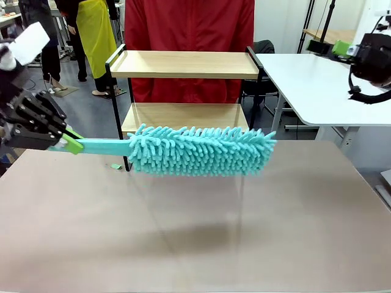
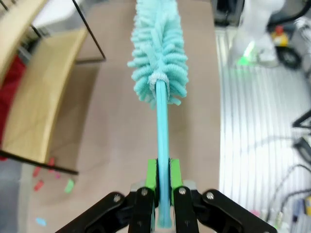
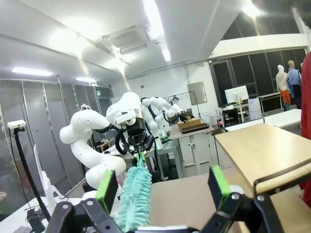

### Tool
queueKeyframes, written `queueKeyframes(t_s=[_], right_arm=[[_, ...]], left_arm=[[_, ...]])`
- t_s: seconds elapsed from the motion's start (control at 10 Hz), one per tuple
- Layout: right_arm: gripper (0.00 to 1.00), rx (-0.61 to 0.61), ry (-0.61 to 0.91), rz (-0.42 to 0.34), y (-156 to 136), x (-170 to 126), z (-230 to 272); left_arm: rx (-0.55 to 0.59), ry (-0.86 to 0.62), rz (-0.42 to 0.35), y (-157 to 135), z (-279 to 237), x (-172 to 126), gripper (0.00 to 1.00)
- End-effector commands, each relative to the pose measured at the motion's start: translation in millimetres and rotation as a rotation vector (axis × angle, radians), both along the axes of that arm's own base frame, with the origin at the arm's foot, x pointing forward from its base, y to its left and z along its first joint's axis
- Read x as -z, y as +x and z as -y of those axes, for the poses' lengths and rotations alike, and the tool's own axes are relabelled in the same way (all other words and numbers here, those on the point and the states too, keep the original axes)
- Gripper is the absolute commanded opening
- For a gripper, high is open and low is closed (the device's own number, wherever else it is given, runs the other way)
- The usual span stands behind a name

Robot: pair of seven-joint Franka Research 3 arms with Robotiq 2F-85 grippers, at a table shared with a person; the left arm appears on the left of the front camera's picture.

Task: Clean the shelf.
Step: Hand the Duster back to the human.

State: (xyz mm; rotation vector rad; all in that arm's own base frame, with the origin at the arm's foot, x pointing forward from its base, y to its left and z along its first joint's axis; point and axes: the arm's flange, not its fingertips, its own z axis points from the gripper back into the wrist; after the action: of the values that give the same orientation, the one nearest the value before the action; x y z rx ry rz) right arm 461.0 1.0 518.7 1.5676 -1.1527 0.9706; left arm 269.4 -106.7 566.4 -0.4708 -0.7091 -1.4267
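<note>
White arms, black claws

My left gripper (image 2: 164, 194) is black linkage with silver screw heads and bright green pads (image 2: 151, 174); my right gripper (image 3: 165, 187) matches, and a black cable loops beside its wrist.

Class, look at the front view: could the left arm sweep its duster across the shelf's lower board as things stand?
Probably yes. The left gripper is shut on the duster, whose head hangs just in front of the lower board of the shelf; only the black side posts could catch it.
</note>
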Motion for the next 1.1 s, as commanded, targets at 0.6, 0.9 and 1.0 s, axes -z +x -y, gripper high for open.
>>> queueKeyframes(t_s=[0.6, 0.9, 1.0], right_arm=[[1.0, 0.062, 0.012, 0.092, -9, 19, -31], [1.0, 0.073, 0.005, 0.152, -23, 29, -30], [1.0, 0.043, -0.003, 0.172, -34, 28, -28]], left_arm=[[0.043, -0.142, -0.007, 29, -3, 18, 0.13], [0.043, -0.142, -0.007, 29, -3, 18, 0.13], [0.043, -0.142, -0.007, 29, -3, 18, 0.13]])
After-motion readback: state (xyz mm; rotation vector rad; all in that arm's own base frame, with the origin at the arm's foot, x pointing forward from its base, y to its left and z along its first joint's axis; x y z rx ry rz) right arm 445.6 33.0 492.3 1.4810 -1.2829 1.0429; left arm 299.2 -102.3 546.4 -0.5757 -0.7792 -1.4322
